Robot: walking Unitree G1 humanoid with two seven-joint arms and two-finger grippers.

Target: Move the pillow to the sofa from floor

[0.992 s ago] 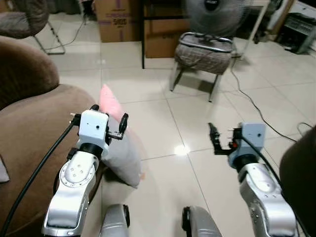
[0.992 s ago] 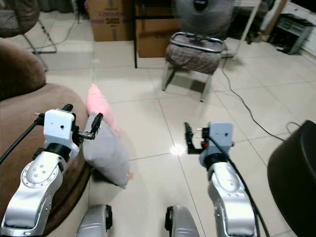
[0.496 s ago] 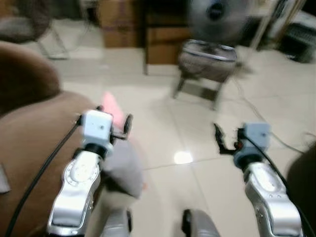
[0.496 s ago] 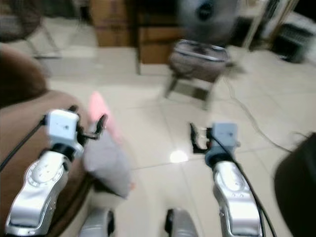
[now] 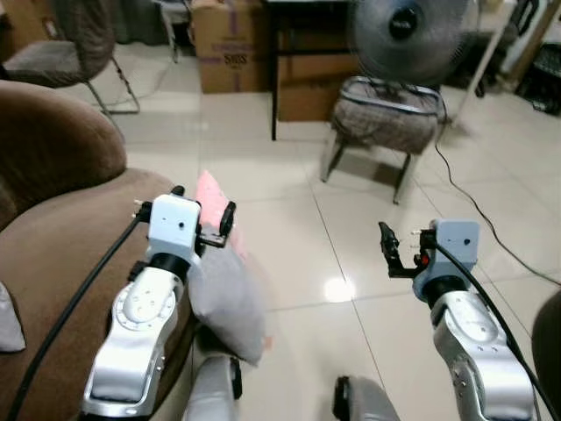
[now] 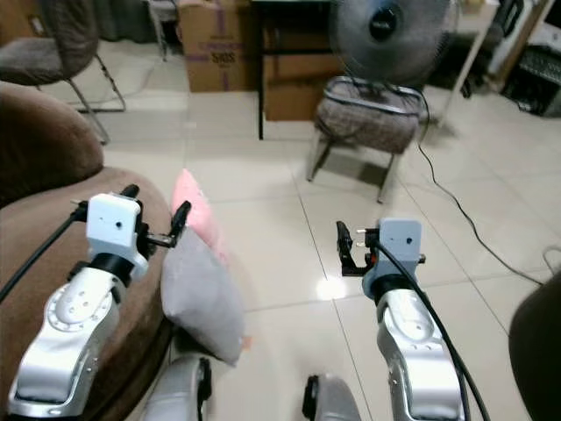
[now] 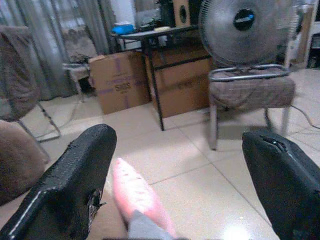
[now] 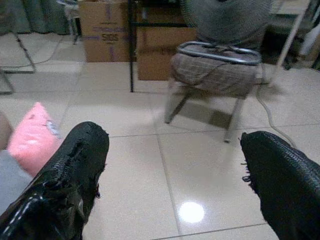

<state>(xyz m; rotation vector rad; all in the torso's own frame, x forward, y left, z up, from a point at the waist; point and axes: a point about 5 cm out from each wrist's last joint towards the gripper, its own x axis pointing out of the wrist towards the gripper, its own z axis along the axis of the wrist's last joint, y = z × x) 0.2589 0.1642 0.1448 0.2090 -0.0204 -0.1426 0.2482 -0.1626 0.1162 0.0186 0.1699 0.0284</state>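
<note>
**Pillow on the floor, leaning against the sofa**

Pillow, pink at the top and grey lower down, stands on edge on the tiled floor, propped against the front of the brown sofa. It is not on the seat.

My left gripper hovers above the pillow's pink upper end, fingers spread wide and holding nothing; from my left wrist the pink tip shows between them. My right gripper hangs over bare tile, well apart from the pillow, its fingers also spread apart and empty.

Ahead of me a padded stool with metal legs stands with a fan on it. Beyond them are cardboard boxes and a dark tabletop's frame. A power cable trails across the floor on my right.
</note>
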